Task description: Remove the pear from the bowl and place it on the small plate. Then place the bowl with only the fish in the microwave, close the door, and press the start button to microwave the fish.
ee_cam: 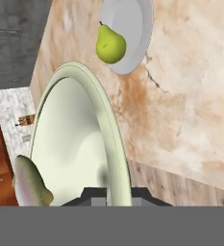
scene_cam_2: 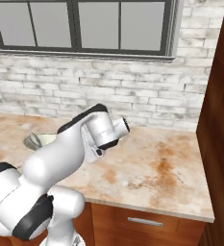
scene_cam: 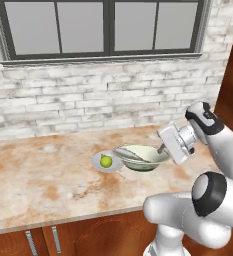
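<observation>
Marbled tan counter (scene_cam: 43, 180) fills the lower half of the left base view, under a white brick wall and a dark-framed window. At centre the pear (scene_cam: 106, 161) sits on the small plate (scene_cam: 99, 166), so that step looks done. Just right of it, the bowl (scene_cam: 143, 158) holds the fish (scene_cam: 129, 153), with the gripper (scene_cam: 161, 148) at its right rim.

Right base view: the bowl shows at middle left, behind the arm; brown cabinet wood runs down the right edge.

Hand view: the rim runs up from between the fingertips (ee_cam: 92, 194), apparently pinched, though I cannot tell for sure. Next comes lifting the bowl level toward the microwave.
</observation>
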You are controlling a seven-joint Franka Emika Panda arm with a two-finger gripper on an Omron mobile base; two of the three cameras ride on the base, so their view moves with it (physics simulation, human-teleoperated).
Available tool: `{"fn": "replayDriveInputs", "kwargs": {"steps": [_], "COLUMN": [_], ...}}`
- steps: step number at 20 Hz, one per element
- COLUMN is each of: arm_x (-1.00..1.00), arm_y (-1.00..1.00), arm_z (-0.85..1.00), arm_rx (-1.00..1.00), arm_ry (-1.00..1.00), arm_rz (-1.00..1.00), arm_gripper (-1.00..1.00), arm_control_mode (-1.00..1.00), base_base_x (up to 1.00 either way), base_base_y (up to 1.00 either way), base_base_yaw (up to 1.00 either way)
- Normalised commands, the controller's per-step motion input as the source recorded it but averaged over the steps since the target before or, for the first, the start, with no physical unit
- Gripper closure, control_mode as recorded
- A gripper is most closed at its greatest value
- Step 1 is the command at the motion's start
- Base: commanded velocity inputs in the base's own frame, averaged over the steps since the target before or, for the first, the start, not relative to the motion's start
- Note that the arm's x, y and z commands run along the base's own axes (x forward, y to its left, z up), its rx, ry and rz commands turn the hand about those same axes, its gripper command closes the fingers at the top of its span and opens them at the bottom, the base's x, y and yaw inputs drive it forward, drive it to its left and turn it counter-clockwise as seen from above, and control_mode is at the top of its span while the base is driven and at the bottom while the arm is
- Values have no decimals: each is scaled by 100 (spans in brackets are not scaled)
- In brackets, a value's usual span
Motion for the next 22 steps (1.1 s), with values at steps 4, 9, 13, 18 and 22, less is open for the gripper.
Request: {"fn": "replayDriveInputs", "kwargs": {"steps": [4,9,13,18,22], "arm_x": [-54,-64,-2,-2,0], "arm_y": [-6,0,12,4,0], "arm_z": [85,62,6,-2,0], "arm_rx": [0,0,0,0,0], "arm_ry": [-27,-7,25,16,0], "arm_rz": [0,-2,0,0,0], "arm_gripper": [100,100,100,100,100], "arm_control_mode": [-100,-100,-100,100,100], "base_base_x": [0,0,0,-17,-100], "base_base_y": [0,0,0,1,39], "base_base_yaw": [0,0,0,0,0]}}
